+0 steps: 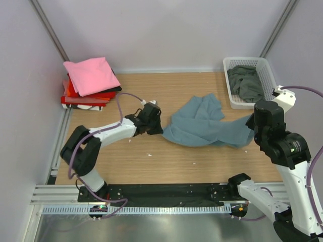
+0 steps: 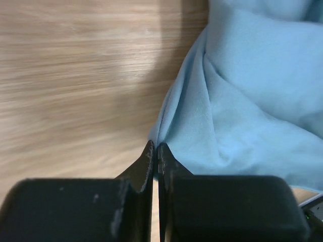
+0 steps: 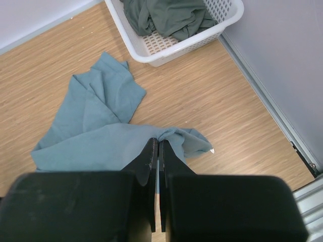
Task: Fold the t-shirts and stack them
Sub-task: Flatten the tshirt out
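A slate-blue t-shirt [image 1: 204,123] lies crumpled across the middle of the wooden table. My left gripper [image 1: 157,129] is low at its left corner, and its jaws are shut on that edge of the blue t-shirt [image 2: 242,91]. My right gripper [image 3: 158,142] is shut on a bunched fold at the right end of the blue t-shirt [image 3: 96,136], lifted well above the table. At the back left sits a stack with a pink t-shirt [image 1: 91,74] on top and a red one [image 1: 88,97] under it. A dark grey-green t-shirt [image 1: 246,81] lies bunched in the basket.
The white lattice basket [image 1: 232,96] stands at the back right against the wall, its rim [image 3: 166,53] close behind the blue shirt. Grey walls close in the table on three sides. A metal rail [image 1: 151,201] runs along the near edge by the arm bases.
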{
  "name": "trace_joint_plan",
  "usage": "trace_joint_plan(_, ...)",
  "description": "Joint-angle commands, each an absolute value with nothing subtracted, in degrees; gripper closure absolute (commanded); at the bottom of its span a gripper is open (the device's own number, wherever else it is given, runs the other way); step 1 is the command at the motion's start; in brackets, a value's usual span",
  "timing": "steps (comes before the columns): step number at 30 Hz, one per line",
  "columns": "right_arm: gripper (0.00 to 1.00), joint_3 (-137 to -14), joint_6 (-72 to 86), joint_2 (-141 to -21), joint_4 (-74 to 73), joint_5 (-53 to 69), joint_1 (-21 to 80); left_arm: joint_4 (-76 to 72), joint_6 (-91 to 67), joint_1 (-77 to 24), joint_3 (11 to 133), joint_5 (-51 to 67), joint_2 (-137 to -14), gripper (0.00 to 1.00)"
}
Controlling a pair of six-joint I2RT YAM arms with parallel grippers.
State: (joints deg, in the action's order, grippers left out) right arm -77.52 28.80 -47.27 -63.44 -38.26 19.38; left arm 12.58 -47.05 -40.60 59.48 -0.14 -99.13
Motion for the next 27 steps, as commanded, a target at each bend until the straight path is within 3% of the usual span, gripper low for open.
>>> trace_joint_plan(1, 0.99, -82.2, 27.8, -48.1, -60.9, -38.9, 19.2, 20.7, -43.0, -40.0, 62.2, -7.1, -86.2, 1.0)
trace_joint_plan(8, 0.99, -89.5, 25.4, -44.6, -57.0, -29.1, 19.2, 39.3, -37.9, -40.6, 71.4, -22.2, -65.6, 1.0)
trace_joint_plan(12, 0.99, -92.0, 21.3, -40.5, -51.6, -14.6, 19.2, 46.9, -35.4, -41.4, 77.3, -25.0, -57.8, 1.0)
trace_joint_plan(19, 0.99, -97.8, 16.8, -36.1, -48.3, 1.5, 19.2, 53.3, -26.0, -42.7, 90.1, -21.1, -52.0, 1.0)
trace_joint_plan(27, 0.99, -104.6, 12.3, -32.7, -48.0, 2.0, 19.3, 58.5, -17.7, -42.7, 105.4, -13.9, -49.6, 1.0)
